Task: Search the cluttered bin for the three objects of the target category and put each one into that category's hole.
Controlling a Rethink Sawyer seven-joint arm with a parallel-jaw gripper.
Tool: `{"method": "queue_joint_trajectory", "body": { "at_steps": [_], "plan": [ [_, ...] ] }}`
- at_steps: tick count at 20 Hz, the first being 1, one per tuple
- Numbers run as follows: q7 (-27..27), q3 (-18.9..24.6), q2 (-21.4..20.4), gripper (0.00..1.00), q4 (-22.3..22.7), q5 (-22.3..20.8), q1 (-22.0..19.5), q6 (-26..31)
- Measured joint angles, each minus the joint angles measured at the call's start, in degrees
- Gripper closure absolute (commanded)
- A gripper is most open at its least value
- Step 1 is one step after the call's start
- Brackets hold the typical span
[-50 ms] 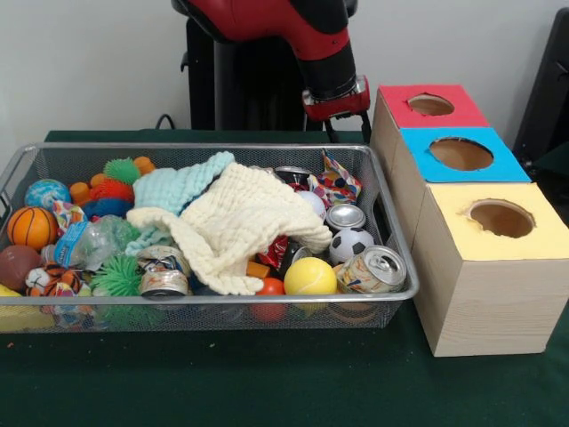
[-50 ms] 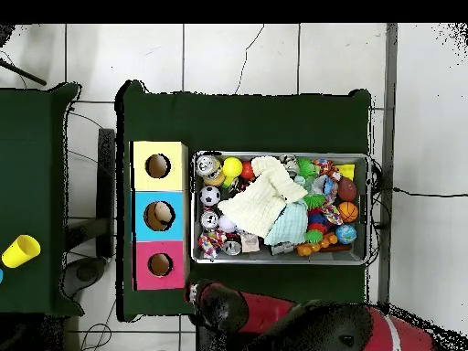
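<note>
The green surface [image 1: 267,382] carries a wire bin [image 1: 222,298] and, at its 3 o'clock in the front view, three boxes in a row; nearest is the yellow box [image 1: 493,267], then the blue box [image 1: 458,160], then the red box [image 1: 427,107], each with a round hole on top; something pale shows inside the blue hole from overhead. At the bin's near edge lie a crushed can [image 1: 373,269], a yellow ball [image 1: 309,277] and a second can [image 1: 164,271] just beside a green spiky ball [image 1: 117,276]; at 9 o'clock sits a basketball [image 1: 32,227]. A cream cloth [image 1: 240,227] drapes over the middle, with a mint cloth [image 1: 178,185] touching it on the far side. Toward 3 o'clock a soccer ball [image 1: 351,243] lies just behind the crushed can, and a third can [image 1: 345,216] lies behind that. At the far rim the red arm [image 1: 311,36] comes down, its wrist above the bin's 1 o'clock corner; the jaws are apart.
</note>
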Motion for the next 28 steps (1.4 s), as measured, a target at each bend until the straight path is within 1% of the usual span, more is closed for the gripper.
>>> {"method": "queue_joint_trajectory", "body": {
  "at_steps": [5, 8, 11, 15, 17, 19, 25, 28],
  "plan": [
    [0.0, 0.0, -1.6, 0.0, 0.6, 0.1, 2.1, 0.0],
    [0.0, -0.1, -4.7, 0.0, 2.0, 0.7, 3.1, 0.6],
    [0.0, 0.0, -10.4, 0.0, 4.1, 2.2, 3.5, 3.7],
    [0.0, 0.6, -15.3, 0.0, 5.4, 4.0, 3.5, 7.9],
    [0.0, 0.9, -16.8, 0.0, 5.7, 4.7, 3.6, 9.2],
    [0.0, 1.5, -20.0, 0.0, 6.5, 6.1, 3.6, 12.4],
    [0.0, 1.8, -24.3, 0.0, 6.9, 7.8, 3.4, 16.4],
    [0.0, 2.7, -25.8, 0.0, 6.9, 8.9, 2.6, 18.3]
  ]
}}
